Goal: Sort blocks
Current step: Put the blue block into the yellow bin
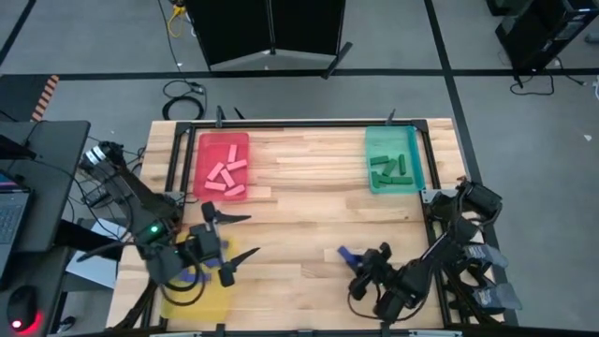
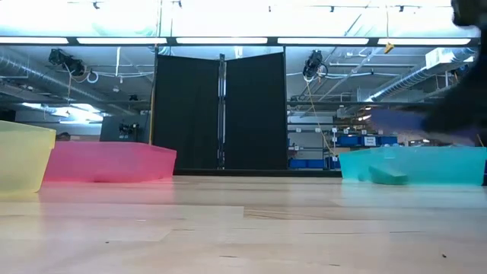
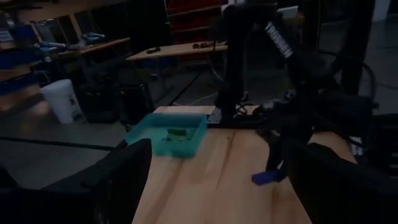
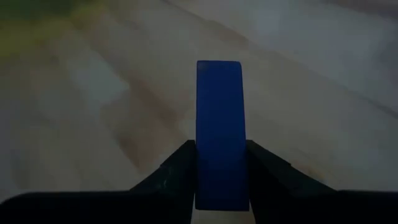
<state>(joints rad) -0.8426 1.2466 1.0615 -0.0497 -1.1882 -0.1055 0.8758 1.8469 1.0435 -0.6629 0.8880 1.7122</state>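
1. Nearest, the right pincer (image 4: 221,180) is clenched on a blue block (image 4: 220,134), long axis pointing straight out past the fingertips.
2. Beyond it across the table (image 1: 309,201), the yellow tray (image 1: 201,298) lies to that block's left.
3. Over the yellow tray, the left pincer (image 1: 229,248) hangs released and waits.

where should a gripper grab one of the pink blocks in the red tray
Grip across the short width of a top pink block, on its two long flat sides, coming straight down from above. The blocks lie flat and jumbled in the red tray, whose walls likely block a sideways approach. The right gripper holds its blue block the same way, across the width.
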